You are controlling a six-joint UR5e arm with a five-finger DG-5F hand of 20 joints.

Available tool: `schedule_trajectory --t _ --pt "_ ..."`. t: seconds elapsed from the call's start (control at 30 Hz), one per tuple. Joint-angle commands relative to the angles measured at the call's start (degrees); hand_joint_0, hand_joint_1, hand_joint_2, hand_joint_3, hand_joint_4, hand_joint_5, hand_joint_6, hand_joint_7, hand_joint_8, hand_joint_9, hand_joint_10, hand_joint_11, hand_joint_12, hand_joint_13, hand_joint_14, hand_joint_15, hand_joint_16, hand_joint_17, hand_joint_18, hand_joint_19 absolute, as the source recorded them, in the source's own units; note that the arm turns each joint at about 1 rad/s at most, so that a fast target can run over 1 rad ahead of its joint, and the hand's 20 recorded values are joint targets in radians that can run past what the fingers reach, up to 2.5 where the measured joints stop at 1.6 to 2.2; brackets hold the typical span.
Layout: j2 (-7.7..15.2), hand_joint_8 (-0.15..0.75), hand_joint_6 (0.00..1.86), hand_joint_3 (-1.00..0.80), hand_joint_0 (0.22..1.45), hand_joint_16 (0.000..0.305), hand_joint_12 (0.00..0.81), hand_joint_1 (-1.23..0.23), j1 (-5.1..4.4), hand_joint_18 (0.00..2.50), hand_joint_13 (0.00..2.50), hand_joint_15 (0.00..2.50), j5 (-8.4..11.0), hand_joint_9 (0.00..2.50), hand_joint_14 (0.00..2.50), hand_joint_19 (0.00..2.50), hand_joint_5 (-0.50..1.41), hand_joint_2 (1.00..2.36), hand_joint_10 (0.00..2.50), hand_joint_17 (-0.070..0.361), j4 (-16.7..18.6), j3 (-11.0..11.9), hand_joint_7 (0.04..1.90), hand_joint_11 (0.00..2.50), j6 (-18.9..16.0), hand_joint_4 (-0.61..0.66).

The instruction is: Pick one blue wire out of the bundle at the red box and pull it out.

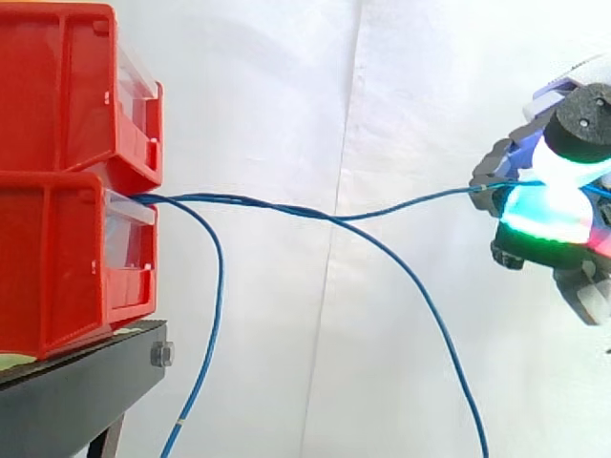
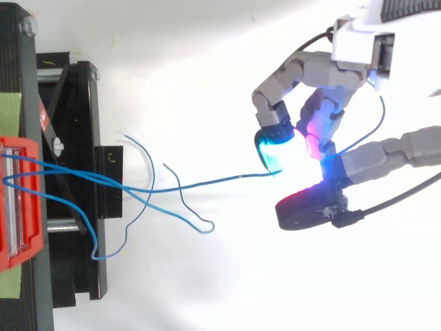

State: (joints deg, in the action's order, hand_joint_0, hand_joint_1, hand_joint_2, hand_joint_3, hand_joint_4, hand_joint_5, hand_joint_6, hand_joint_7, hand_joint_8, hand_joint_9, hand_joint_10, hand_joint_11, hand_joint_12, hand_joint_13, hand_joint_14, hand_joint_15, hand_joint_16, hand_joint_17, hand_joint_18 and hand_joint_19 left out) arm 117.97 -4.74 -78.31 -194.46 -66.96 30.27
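Observation:
Two red boxes [image 1: 67, 172] are stacked on a black stand at the left. A bundle of blue wires [image 1: 191, 199] comes out between them. One blue wire [image 1: 401, 205] runs nearly level from the bundle to my hand [image 1: 554, 191] at the right edge, and curled fingers pinch it partway along between glowing pads. From above, that same blue wire [image 2: 207, 183] stretches from the red box [image 2: 17, 207] to the cyan fingertip [image 2: 274, 148] of the hand [image 2: 324, 158]. Two other wires [image 1: 215, 305] sag downward from the bundle, loose.
The black stand [image 1: 86, 382] carries the boxes, its frame [image 2: 76, 172] jutting out under the wires. Loose wire ends [image 2: 186, 207] curl below the taut wire. A white curtain forms the backdrop, with open space between stand and hand.

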Motion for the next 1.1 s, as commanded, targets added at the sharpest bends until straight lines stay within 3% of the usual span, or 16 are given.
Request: schedule_trajectory --t 0.0,0.37,0.83,1.07 --pt "-0.5 0.363 0.90 -0.08 0.58 0.060 0.468 -0.84 0.08 0.95 0.94 0.52 0.09 1.19 0.02 0.41 -0.04 1.01 0.01 0.136 -1.4 0.6 1.25 0.65 0.1 -0.03" --pt "-0.6 0.346 0.91 -0.06 0.58 0.060 0.467 -0.87 0.08 0.94 0.95 0.54 0.09 1.19 0.02 0.41 -0.04 1.01 0.01 0.135 -1.3 0.7 1.24 0.65 0.1 -0.10" --pt "-0.6 0.345 0.91 -0.08 0.58 0.059 0.470 -0.86 0.08 0.92 0.93 0.53 0.00 1.19 0.02 0.41 -0.05 1.02 0.01 0.134 -1.4 1.0 1.21 0.64 -0.2 -0.08" --pt "-0.5 0.348 0.91 -0.07 0.58 0.059 0.472 -0.85 -0.36 0.92 0.93 0.53 0.17 1.18 0.01 0.41 -0.05 1.02 0.01 0.134 2.0 0.6 1.20 0.64 -1.7 -0.07"
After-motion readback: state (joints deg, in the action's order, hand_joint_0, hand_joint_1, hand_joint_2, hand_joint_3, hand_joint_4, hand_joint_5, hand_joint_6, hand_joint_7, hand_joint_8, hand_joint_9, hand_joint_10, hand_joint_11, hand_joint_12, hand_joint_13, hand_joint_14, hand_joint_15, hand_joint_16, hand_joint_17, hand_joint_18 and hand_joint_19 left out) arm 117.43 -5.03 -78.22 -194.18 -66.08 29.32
